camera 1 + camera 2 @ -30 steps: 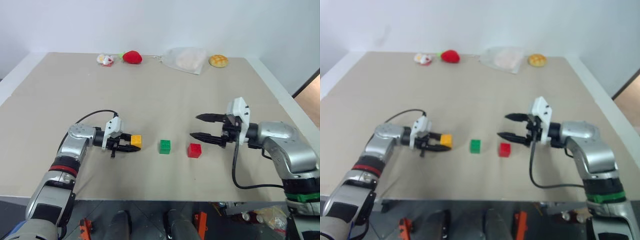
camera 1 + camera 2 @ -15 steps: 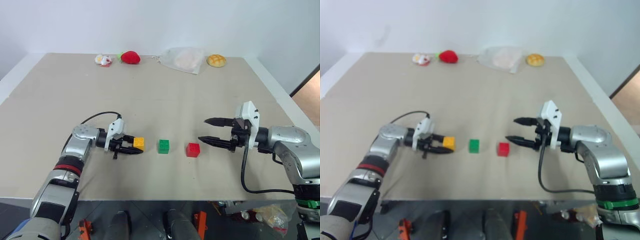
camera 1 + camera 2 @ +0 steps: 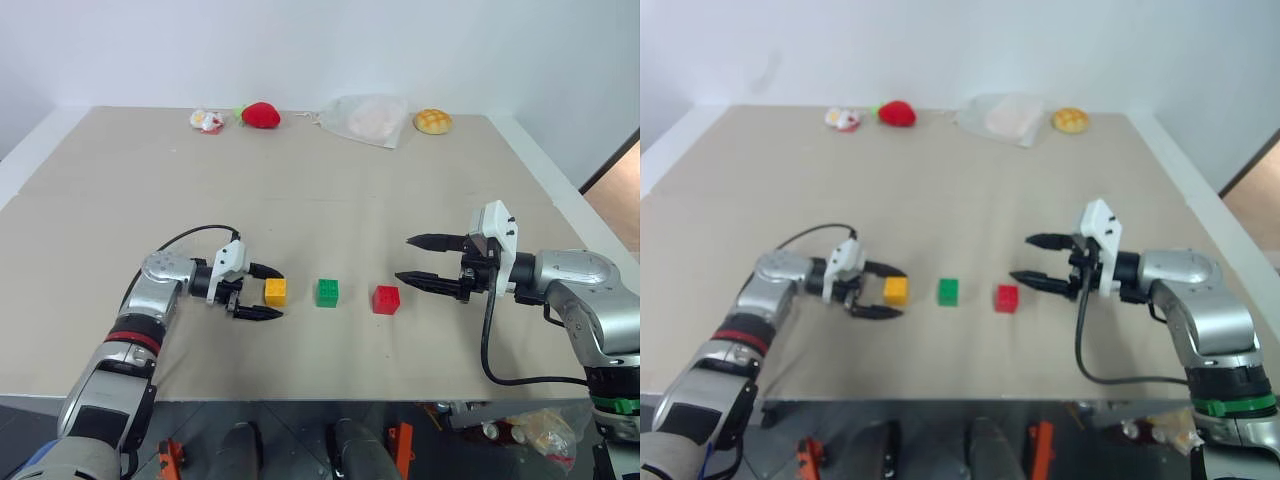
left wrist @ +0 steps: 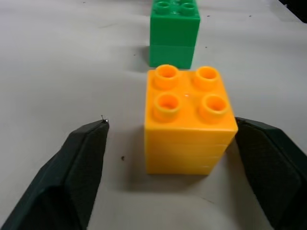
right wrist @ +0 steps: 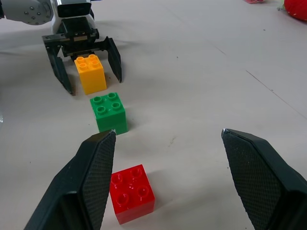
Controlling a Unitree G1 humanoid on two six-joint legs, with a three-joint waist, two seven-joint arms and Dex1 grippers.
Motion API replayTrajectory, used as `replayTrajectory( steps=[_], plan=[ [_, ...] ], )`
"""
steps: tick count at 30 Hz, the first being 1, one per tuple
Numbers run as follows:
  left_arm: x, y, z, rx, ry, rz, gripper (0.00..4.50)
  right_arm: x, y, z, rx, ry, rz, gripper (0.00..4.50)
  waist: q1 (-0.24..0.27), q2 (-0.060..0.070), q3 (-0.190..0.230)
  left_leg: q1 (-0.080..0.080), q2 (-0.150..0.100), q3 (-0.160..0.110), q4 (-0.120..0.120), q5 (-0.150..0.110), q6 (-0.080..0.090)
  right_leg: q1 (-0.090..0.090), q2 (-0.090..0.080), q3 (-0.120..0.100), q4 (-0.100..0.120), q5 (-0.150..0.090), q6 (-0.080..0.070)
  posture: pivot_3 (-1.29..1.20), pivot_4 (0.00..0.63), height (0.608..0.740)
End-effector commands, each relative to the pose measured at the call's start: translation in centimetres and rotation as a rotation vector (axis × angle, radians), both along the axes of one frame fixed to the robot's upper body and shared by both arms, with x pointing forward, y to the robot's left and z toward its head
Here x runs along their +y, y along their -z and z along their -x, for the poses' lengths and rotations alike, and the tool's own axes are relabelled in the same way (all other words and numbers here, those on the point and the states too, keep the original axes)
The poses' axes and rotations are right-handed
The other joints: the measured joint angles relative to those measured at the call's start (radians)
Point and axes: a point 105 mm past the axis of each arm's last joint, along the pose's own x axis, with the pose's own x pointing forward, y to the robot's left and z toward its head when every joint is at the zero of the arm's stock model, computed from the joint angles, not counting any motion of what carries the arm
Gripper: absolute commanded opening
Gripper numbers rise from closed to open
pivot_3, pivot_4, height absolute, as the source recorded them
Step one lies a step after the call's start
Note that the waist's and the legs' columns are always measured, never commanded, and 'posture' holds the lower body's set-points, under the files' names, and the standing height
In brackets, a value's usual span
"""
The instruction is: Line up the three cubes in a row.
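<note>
The three cubes stand in a row on the beige table (image 3: 330,200): yellow cube (image 3: 275,291), green cube (image 3: 328,293), red cube (image 3: 386,299), with small gaps between them. My left gripper (image 3: 279,293) is open, one finger on each side of the yellow cube, not touching it; the left wrist view shows the yellow cube (image 4: 189,120) between the fingers (image 4: 72,182), with the green cube (image 4: 174,33) beyond. To the right of the red cube, my right gripper (image 3: 403,259) hangs open and empty above the table, pointing toward the row.
Along the far edge lie a red plush strawberry (image 3: 262,114), a small white and red item (image 3: 207,120), a clear plastic bag (image 3: 368,118) and a yellow bun (image 3: 432,121). The table's front edge runs well below the cubes.
My left gripper has opened and let go of the yellow cube, which now rests on the table. The right gripper stays about where it was.
</note>
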Motion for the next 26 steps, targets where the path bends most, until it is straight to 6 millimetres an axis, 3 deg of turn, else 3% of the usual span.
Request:
replayTrajectory(
  steps=[1, 5, 10, 17, 22, 26],
  plan=[
    [2.1, -2.1, 0.5, -0.041, -0.04, 0.045, 4.02, 0.5, -1.4, 0.4, -0.044, -0.043, 0.005, 3.65, -0.003, 0.0, 0.0, 0.0, 0.0, 0.0, 0.0, 0.0, 0.0, 0.0, 0.0, 0.0, 0.0, 0.0, 0.0, 0.0, 0.15, 0.739],
    [3.4, -3.2, 1.9, -0.011, -0.066, 0.063, 4.02, 0.5, -1.8, 0.5, -0.05, -0.049, 0.006, 3.65, -0.002, 0.0, 0.0, 0.0, 0.001, 0.0, -0.002, 0.0, 0.0, -0.001, 0.001, 0.0, 0.0, -0.001, -0.001, 0.0, 0.15, 0.739],
    [6.9, -3.9, 5.1, 0.03, -0.17, 0.033, 4.02, 0.8, -3.4, 0.3, -0.086, -0.072, -0.005, 3.65, -0.005, 0.001, 0.0, 0.001, 0.002, 0.003, -0.002, 0.0, 0.0, -0.001, -0.001, 0.001, 0.0, -0.001, -0.001, 0.0, 0.15, 0.739],
    [11.3, -5.7, 3.5, 0.047, -0.679, 0.163, 4.02, 1.3, -2.4, 3.0, -0.008, -0.185, -0.004, 3.65, 0.006, 0.0, 0.0, 0.001, 0.005, 0.003, -0.001, 0.0, 0.0, 0.0, -0.001, -0.004, 0.0, -0.001, -0.003, 0.0, 0.15, 0.739],
    [12.5, -6.3, 4.0, 0.073, -0.794, 0.215, 4.02, 2.6, -2.4, 4.5, -0.002, -0.234, -0.018, 3.65, 0.003, 0.0, 0.0, 0.001, 0.004, 0.006, -0.002, 0.0, 0.0, -0.001, -0.003, -0.003, 0.0, -0.002, -0.002, 0.0, 0.15, 0.739],
    [12.4, -6.5, 4.8, 0.113, -0.806, 0.276, 4.02, 2.2, -2.2, 4.1, -0.01, -0.175, -0.027, 3.65, 0.002, 0.0, 0.0, 0.001, 0.005, 0.006, -0.002, 0.0, -0.001, -0.001, -0.003, -0.003, 0.0, -0.001, -0.003, 0.0, 0.15, 0.739]
  ],
)
